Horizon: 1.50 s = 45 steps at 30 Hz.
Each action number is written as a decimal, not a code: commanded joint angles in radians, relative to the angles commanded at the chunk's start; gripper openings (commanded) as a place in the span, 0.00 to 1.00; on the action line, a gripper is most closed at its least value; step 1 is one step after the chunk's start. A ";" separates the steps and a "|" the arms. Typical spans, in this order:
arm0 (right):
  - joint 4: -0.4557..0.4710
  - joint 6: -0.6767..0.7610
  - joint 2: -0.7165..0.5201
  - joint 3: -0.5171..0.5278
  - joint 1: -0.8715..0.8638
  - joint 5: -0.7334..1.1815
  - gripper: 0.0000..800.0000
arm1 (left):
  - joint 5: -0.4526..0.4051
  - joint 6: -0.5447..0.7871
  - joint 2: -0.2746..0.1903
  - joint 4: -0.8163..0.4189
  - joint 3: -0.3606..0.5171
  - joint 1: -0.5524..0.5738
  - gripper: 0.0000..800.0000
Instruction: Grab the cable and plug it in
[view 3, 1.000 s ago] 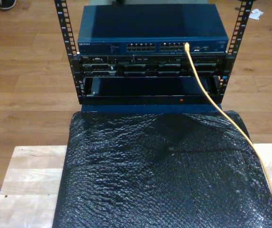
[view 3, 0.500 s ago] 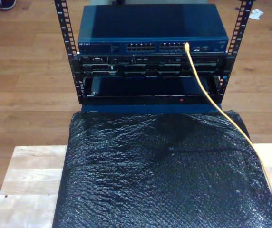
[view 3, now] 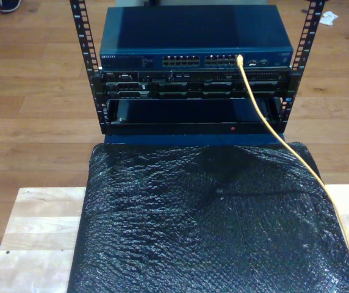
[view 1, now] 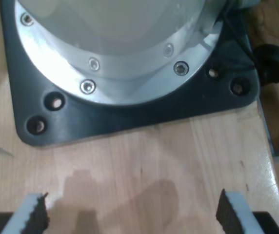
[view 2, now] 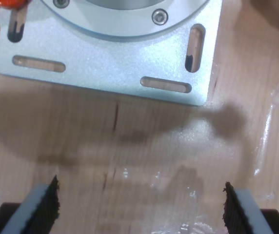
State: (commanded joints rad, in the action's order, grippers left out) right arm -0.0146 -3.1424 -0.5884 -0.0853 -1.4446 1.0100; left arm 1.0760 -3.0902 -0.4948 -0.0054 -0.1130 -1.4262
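Jaws: both wide open and empty; my first gripper (view 1: 132, 214) hangs over a black base plate (view 1: 129, 117), my second gripper (view 2: 139, 202) over a silver base plate (view 2: 115, 63).
Cable: the yellow cable (view 3: 296, 155) sits with its plug already in a port of the blue switch (view 3: 196, 36), then runs across the black bubble wrap (view 3: 205, 220) toward the exterior view's lower right.
Reason: I judge the plugging as done, so both grippers rest near the arm bases on the wooden table (view 3: 34, 232).
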 joint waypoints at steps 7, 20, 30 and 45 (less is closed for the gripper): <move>-0.002 0.002 -0.003 0.011 -0.003 -0.026 1.00 | 0.000 0.000 0.000 0.000 0.000 0.000 1.00; -0.002 0.003 -0.029 0.043 -0.005 -0.078 1.00 | 0.000 0.000 0.002 0.000 0.000 0.000 1.00; 0.000 0.003 -0.029 0.043 -0.003 -0.078 1.00 | 0.000 0.000 0.000 0.000 0.000 0.000 1.00; 0.000 0.003 -0.029 0.043 -0.005 -0.080 1.00 | 0.000 0.000 0.002 0.000 0.000 0.000 1.00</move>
State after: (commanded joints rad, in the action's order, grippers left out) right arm -0.0146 -3.1393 -0.6176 -0.0424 -1.4492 0.9302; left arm 1.0760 -3.0902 -0.4933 -0.0054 -0.1130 -1.4262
